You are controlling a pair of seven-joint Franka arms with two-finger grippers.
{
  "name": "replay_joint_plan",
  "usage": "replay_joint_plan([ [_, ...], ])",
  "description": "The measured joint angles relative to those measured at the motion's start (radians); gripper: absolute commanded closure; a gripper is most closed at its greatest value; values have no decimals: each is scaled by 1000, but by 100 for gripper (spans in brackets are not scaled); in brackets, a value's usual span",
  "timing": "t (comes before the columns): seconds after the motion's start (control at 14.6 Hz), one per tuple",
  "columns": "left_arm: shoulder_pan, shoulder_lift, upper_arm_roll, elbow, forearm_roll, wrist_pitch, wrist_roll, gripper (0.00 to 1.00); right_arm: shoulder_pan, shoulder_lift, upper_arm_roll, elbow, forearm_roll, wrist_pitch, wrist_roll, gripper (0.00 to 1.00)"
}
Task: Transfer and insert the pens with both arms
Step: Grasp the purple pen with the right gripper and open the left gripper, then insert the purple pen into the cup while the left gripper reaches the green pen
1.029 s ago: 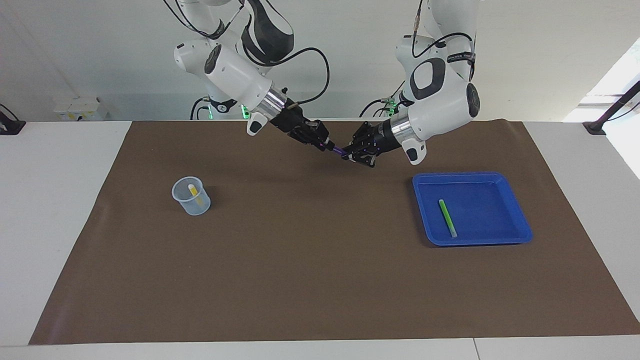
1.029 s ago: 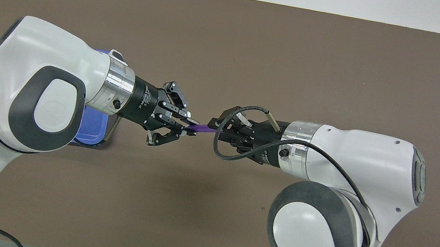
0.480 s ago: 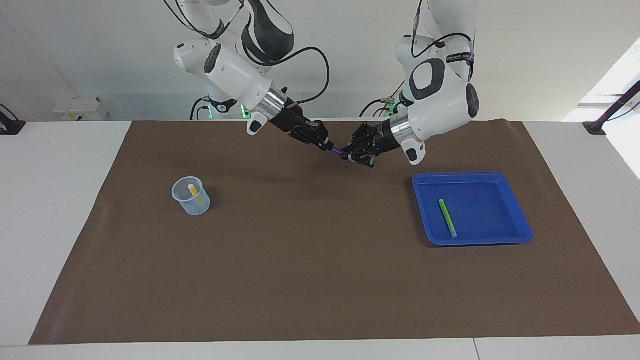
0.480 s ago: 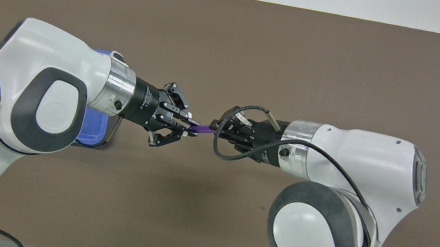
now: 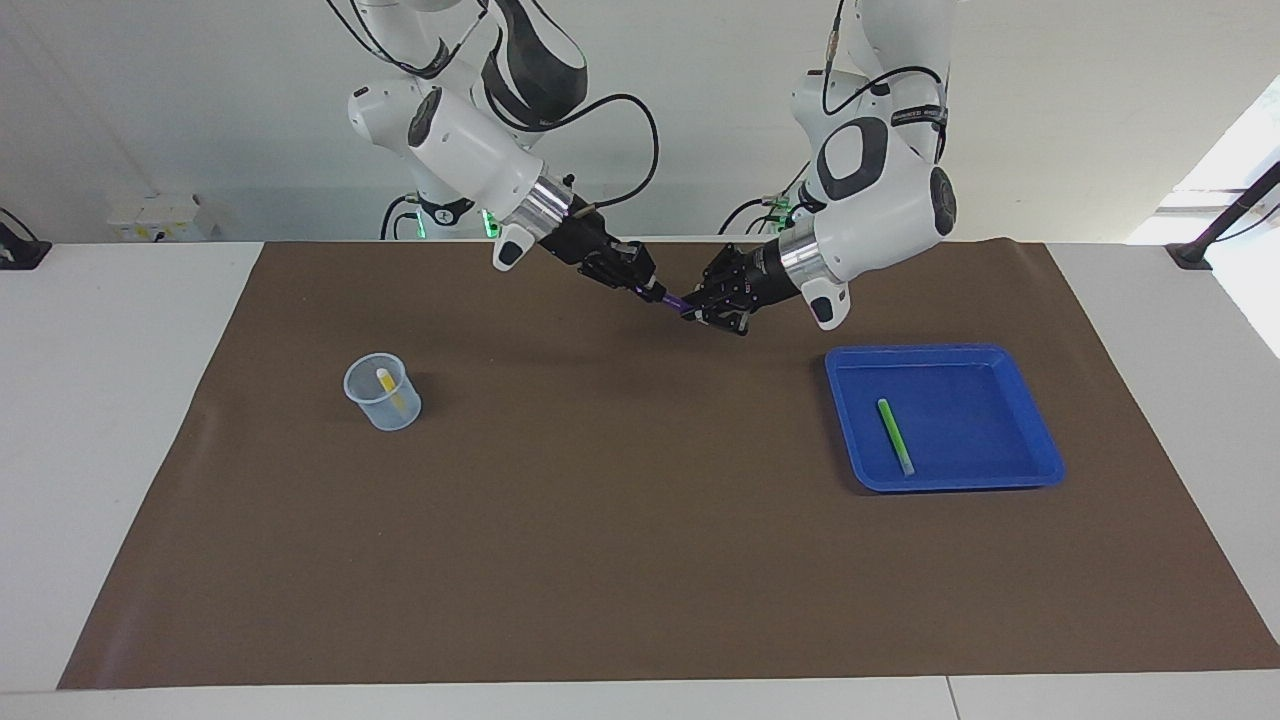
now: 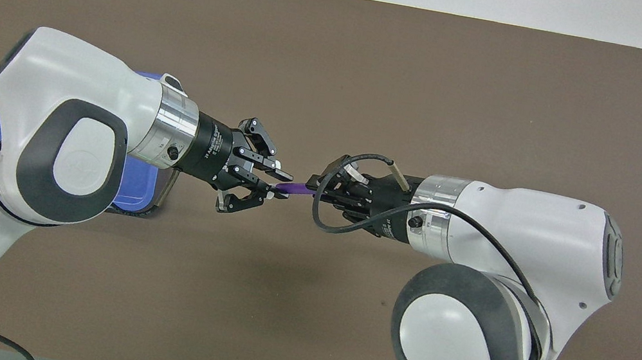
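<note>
Handover mid-air over the brown mat. The purple pen spans between the two grippers, level-ish, above the mat's robot-side half. Right gripper is clamped on one end of it; left gripper has its fingers around the other end, and in the overhead view they look slightly parted, so left's grip state cannot be told. Compared with a second ago: both arms and the pen have barely shifted, same meeting spot over the mat, left arm at the same height. Green pen unchanged, lying flat in the blue tray at the mat's left-arm end. Yellow pen unchanged, standing tilted in the clear cup at the mat's right-arm end.
</note>
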Motion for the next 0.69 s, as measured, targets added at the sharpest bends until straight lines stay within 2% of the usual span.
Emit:
replay_joint_plan([
  [0.27,-2,-8,6,0,1,32,-2,0,-28,-1,-5,1,-14,-106,-79,100],
  [0.48,20,-8,21,4,97,37,4,0,-162,-5,-9,46,-215,-345,-224,100],
  [0.69,72,-8,25,5,219,36,109,0,-292,-6,-18,150,-390,-599,-419,100],
])
